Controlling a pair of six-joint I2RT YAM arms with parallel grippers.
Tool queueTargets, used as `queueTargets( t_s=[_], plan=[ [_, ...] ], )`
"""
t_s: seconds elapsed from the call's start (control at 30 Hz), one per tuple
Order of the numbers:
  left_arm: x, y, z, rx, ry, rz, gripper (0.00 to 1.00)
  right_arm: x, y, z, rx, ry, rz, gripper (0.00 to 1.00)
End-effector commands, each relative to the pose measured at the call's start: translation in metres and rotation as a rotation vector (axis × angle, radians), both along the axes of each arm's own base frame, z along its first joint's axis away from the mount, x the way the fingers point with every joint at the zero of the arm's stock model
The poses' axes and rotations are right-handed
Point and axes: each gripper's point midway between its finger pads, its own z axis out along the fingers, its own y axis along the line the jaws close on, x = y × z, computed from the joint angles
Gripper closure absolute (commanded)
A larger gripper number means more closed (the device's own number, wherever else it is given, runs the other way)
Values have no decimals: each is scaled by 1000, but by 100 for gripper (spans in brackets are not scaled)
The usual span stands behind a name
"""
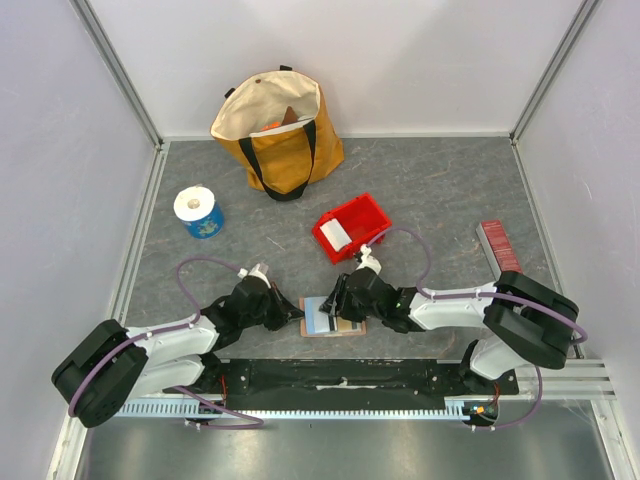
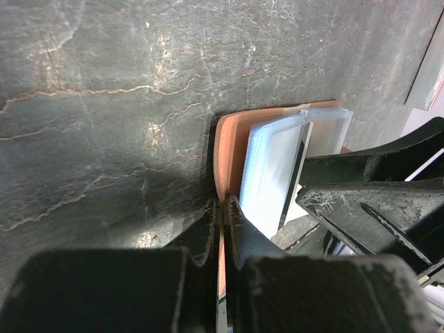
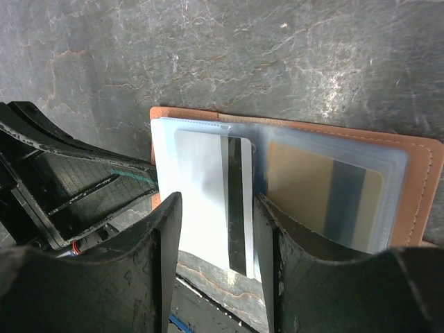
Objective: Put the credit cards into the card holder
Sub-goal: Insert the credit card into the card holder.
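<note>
Left gripper (image 2: 222, 208) is clamped shut on the card holder's (image 2: 229, 146) edge; right gripper (image 3: 216, 201) is set half open astride the white card (image 3: 198, 166), lying lengthwise into the sleeve (image 3: 164, 146).

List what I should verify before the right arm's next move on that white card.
1. Left pincer shut on card holder edge: ok.
2. Holder lying open: ok.
3. Right pincer open, fingers either side of white card: ok.
4. White card pushed fully into the holder: not ok, its near end sticks out.
5. Yellowish card tucked inside the holder: ok.
6. White item in red bin is another card: cannot tell.
</note>
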Motion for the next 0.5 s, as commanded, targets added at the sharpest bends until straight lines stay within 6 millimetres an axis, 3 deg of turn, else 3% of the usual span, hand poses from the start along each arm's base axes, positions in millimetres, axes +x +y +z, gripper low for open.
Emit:
queueTargets(
  t_s=[0.0, 0.47],
  plan=[
    [0, 3, -3, 3, 9, 21, 98, -16, -10, -15, -92, 65, 35, 48],
    [2, -1, 1, -2, 4, 9, 98, -13, 26, 9, 18, 14, 140, 64]
  ],
)
